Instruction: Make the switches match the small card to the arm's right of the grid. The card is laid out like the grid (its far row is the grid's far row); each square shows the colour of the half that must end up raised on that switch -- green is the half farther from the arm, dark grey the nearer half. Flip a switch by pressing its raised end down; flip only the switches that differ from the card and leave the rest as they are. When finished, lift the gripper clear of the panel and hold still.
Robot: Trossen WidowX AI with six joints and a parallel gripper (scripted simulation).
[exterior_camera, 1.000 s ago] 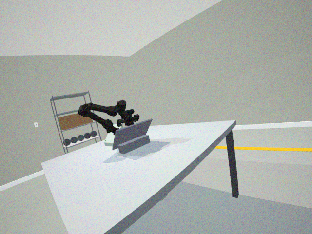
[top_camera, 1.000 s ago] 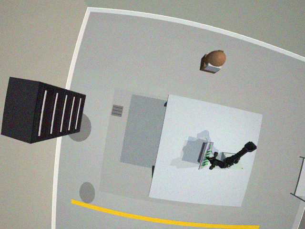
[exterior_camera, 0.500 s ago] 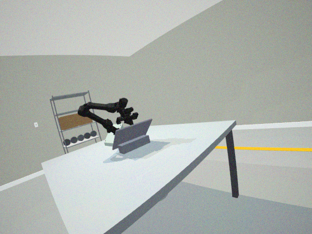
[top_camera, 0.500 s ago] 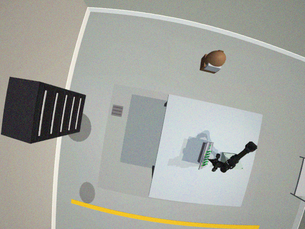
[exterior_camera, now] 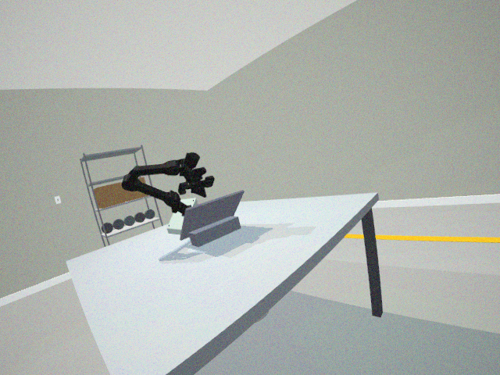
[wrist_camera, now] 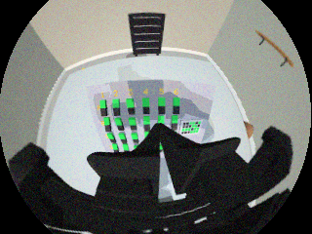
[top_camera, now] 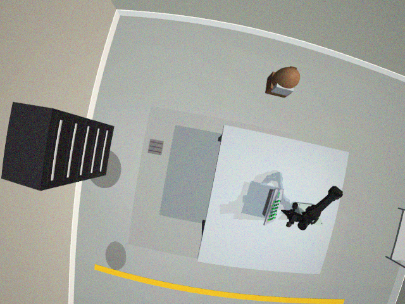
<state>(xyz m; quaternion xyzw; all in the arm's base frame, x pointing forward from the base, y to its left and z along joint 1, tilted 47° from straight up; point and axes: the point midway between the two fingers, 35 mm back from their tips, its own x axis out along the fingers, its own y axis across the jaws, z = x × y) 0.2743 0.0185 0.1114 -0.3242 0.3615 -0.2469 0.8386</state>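
The switch panel (top_camera: pixel 267 220) (exterior_camera: pixel 213 212) (wrist_camera: pixel 197 99) stands tilted on the table. In the wrist view its green and dark grey switches form a grid with columns numbered 1 to 6; in the far row, the column 1 switch (wrist_camera: pixel 103 108) and the column 6 switch (wrist_camera: pixel 175 105) show both halves. The small card (wrist_camera: pixel 191 127) is right of the grid; its squares are too small to read surely. My gripper (top_camera: pixel 282 211) (exterior_camera: pixel 205 195) (wrist_camera: pixel 158 127) is shut and empty, off the panel's face. Its fingers hide part of the nearer rows around columns 4 to 6.
The white table (top_camera: pixel 261 245) (exterior_camera: pixel 141 298) carries the panel and the arm on its pale green base (exterior_camera: pixel 176 226). A dark block (exterior_camera: pixel 216 231) supports the panel from behind. A black drawer cabinet (top_camera: pixel 26 147) (wrist_camera: pixel 146 34) and a shelf rack (exterior_camera: pixel 112 152) stand away from the table.
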